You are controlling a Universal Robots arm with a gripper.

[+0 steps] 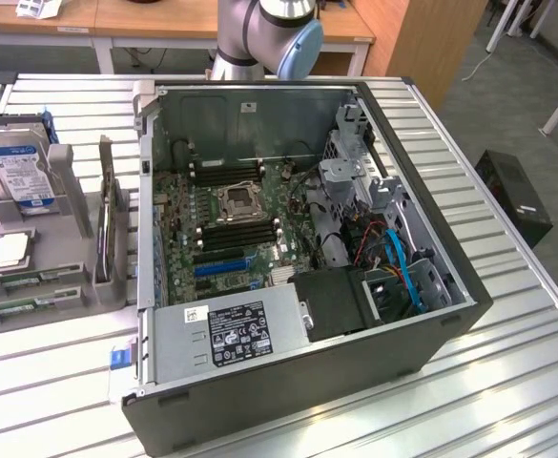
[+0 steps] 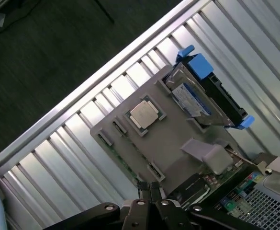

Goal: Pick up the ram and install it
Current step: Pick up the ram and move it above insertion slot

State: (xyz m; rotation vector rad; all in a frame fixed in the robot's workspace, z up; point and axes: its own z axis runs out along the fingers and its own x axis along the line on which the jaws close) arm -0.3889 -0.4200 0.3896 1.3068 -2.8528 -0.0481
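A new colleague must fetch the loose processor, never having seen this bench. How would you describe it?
Find the grey holder on the slatted table, at the exterior view's left of the open computer case. Nearer the camera than its upright hard drive, the processor lies flat in a square recess. Unlike its neighbours, it is small, square and silvery.

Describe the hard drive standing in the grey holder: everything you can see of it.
The hard drive is a flat, metal-looking slab with a white and blue printed label on its broad face. A blue plastic carrier with black side rails frames it. It stands on edge, leaning back a little, in a slot of the grey holder, on the exterior view's left of the open computer case. Only carrier and holder touch it.
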